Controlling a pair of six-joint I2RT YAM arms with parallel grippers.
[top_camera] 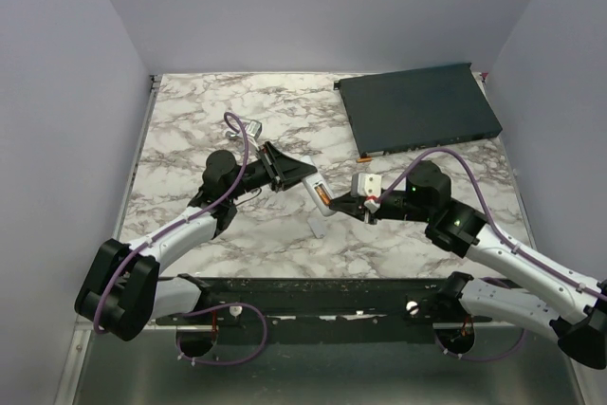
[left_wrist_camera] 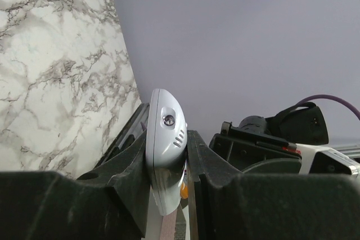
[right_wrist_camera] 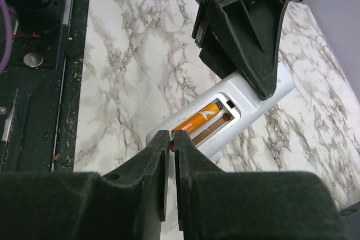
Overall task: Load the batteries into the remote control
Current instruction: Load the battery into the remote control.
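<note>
My left gripper (top_camera: 287, 172) is shut on the far end of the white remote control (top_camera: 316, 193) and holds it tilted above the marble table; its fingers clamp the remote's sides in the left wrist view (left_wrist_camera: 164, 133). In the right wrist view the remote's (right_wrist_camera: 264, 95) open recess faces up. One orange battery (right_wrist_camera: 198, 121) lies in the upper slot. The lower slot is empty; a second battery (right_wrist_camera: 212, 129) lies on the table by the dark box. My right gripper (right_wrist_camera: 171, 137) is shut, its tips at the near end of the battery in the upper slot. It also shows in the top view (top_camera: 344, 204).
A large dark flat box (top_camera: 419, 109) lies at the back right. A small pale grey loose plastic piece (top_camera: 319, 227) lies on the table under the remote. A small grey camera sits on the left arm. Grey walls enclose the table.
</note>
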